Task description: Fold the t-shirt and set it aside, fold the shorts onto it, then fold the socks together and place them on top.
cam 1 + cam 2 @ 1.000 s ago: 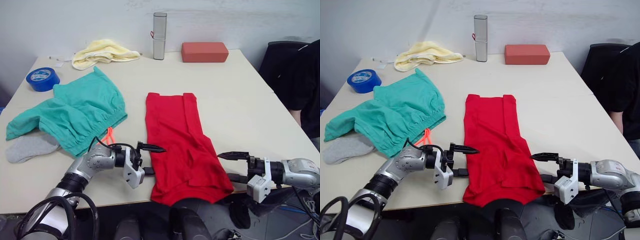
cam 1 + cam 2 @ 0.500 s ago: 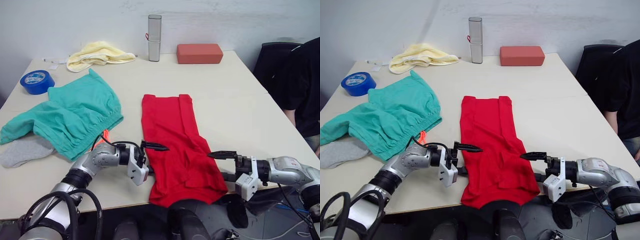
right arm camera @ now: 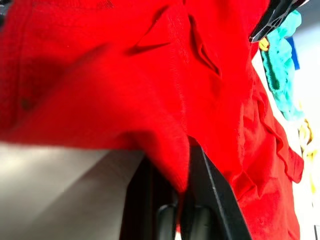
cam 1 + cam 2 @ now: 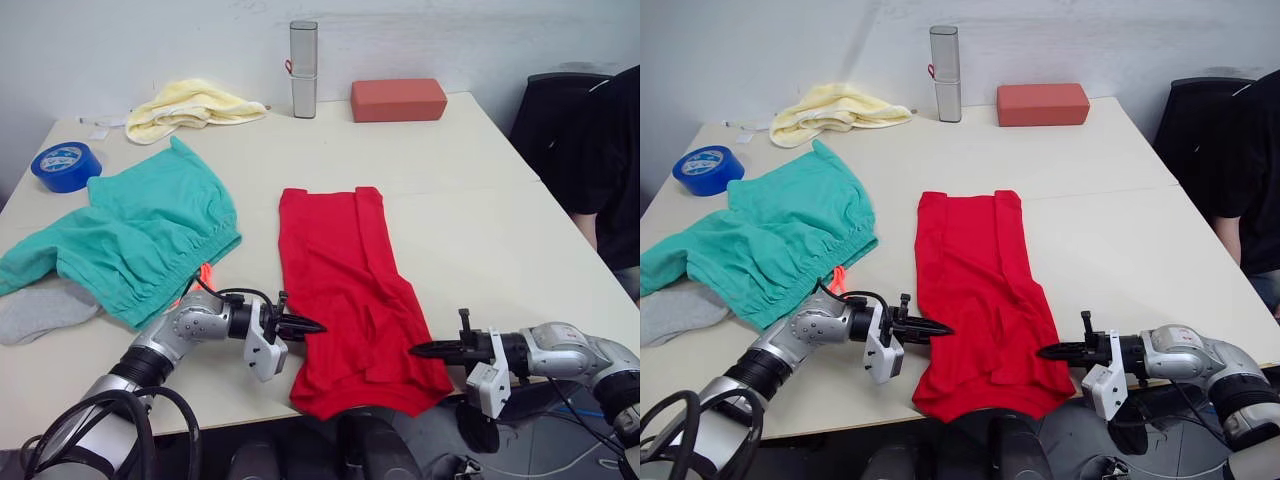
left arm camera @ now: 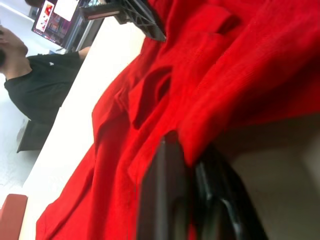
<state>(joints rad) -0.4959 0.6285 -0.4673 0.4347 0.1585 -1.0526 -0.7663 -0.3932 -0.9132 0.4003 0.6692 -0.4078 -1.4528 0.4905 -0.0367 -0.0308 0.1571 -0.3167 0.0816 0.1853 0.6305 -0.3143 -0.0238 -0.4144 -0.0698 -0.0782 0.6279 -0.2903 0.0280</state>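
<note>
The bright red cotton t-shirt (image 4: pixel 345 290) lies as a long, narrow strip down the middle of the pale table (image 4: pixel 480 220), its near hem draping over the front edge, apparently ready for a crosswise fold. To that end the left gripper (image 4: pixel 298 326) is clamped on the strip's left edge and the right gripper (image 4: pixel 428 349) on its right edge, both near the hem. The wrist views show red cloth pinched between the black fingers (image 5: pixel 165 185).

open room: bare table (image 4: pixel 480 200) at 3 o'clock of the t-shirt (image 4: pixel 340 270)
blocked: shorts (image 4: pixel 150 235) at 9 o'clock, just beside it
far edge: yellow cloth (image 4: pixel 190 103), clear grey container, red block (image 4: pixel 398 100), tape roll (image 4: pixel 60 166)
</note>
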